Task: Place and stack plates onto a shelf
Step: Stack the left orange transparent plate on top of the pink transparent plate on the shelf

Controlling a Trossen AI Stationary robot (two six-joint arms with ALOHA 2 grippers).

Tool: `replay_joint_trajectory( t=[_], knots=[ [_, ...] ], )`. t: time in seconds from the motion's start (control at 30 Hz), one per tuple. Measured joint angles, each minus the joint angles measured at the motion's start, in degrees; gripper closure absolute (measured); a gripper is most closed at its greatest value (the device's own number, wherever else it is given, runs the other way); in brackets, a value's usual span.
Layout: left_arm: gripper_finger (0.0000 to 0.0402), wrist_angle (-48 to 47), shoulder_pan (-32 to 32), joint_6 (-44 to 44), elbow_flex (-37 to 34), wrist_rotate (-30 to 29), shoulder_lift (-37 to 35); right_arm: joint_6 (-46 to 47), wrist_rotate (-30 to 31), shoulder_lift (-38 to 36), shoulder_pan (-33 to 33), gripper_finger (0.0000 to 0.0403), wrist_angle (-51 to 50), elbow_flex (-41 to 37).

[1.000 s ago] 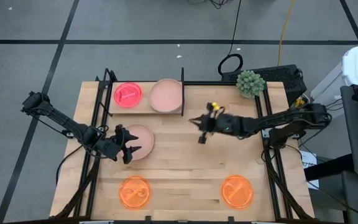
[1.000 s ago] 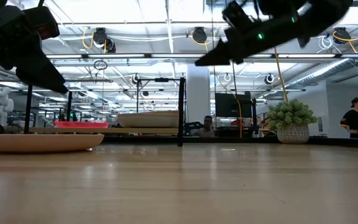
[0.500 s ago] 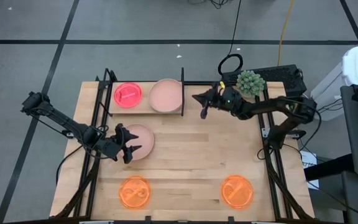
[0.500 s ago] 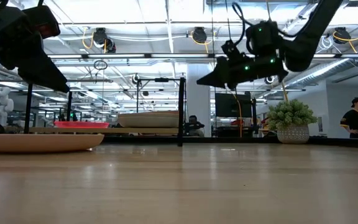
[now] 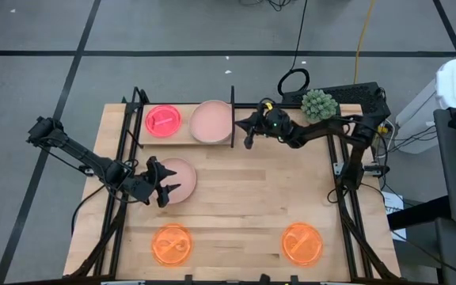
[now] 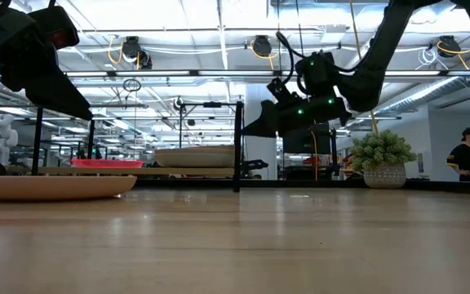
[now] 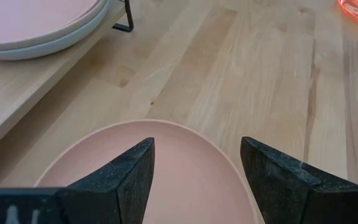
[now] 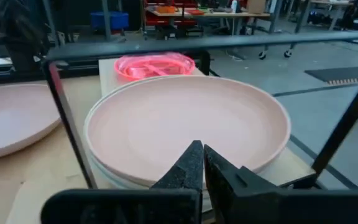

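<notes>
Shelf (image 5: 182,139): standing at the desk's (image 5: 244,198) far left.
Shelf plates: neon pink plate (image 5: 163,121) lying beside stacked pale-pink plates (image 5: 212,121); stack count hard to judge.
Right gripper (image 5: 248,136): hovering just beside the shelf, fingers closed, gripping nothing.
Left gripper (image 5: 163,192): hanging over a pale-pink plate (image 5: 177,176) before the shelf, fingers partly open, holding nothing; plate partly hidden.
Orange plates (image 5: 171,244): two lying well apart from the shelf.

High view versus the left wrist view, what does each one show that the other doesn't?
Only the high view shows the neon pink plate on the shelf, the plant, and the right gripper, shut beside the shelf. Only the left wrist view shows the left fingers up close, open over the pink plate. Both show the stack on the shelf and an orange plate.
</notes>
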Motion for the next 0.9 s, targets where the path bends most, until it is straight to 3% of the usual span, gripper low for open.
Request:
replay_joint_trajectory(
  t=[0.9],
  knots=[
    [0.0158,0.0,0.0,-0.4,0.0,0.0,0.0,-0.1,1.6,1.5,-0.7,0.0403,-1.2,0.0]
  ],
)
